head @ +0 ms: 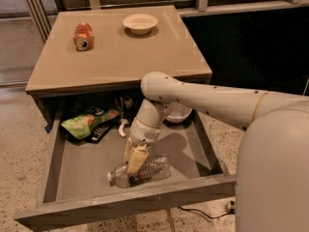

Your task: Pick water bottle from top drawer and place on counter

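Note:
The water bottle (pixel 147 169) lies on its side near the front of the open top drawer (pixel 72 173), its white cap pointing left. My gripper (pixel 133 167) reaches down into the drawer and its tan fingers (pixel 136 158) straddle the bottle's neck end, touching it. The bottle rests on the drawer floor. The counter (pixel 120 52) is the tan table top above the drawer.
An orange soda can (pixel 82 36) lies on the counter's left and a white bowl (pixel 140 23) stands at its back. In the drawer are a green snack bag (pixel 84 124), a dark object (pixel 102 132) and a white bowl (pixel 178 114) at the back right.

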Controlling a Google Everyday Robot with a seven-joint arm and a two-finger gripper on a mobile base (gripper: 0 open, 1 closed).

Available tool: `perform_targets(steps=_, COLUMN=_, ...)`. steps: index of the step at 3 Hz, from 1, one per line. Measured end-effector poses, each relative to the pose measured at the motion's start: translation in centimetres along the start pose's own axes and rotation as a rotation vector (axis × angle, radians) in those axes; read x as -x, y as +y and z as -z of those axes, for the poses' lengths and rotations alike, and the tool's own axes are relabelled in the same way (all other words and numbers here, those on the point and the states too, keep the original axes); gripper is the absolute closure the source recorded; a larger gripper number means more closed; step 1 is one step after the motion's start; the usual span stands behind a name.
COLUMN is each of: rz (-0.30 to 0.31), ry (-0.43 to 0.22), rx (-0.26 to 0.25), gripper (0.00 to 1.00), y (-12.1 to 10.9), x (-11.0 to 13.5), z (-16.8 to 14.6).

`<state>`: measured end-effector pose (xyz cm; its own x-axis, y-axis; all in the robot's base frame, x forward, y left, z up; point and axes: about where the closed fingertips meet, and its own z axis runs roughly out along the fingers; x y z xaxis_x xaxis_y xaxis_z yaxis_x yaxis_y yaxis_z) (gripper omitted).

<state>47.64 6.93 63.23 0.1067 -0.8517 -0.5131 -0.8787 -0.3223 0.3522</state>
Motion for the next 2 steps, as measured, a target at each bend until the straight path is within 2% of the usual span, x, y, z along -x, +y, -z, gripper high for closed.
perform_targets(steps=1, rz=-0.025, ry=0.014, rx=-0.015, gripper=1.0, y=0.2, x=-0.3, z=1.9)
perform_targets(steps=2, rz=-0.067, ry=0.044, rx=-0.068, gripper=1.0, y=1.6, x=-1.1, z=6.5)
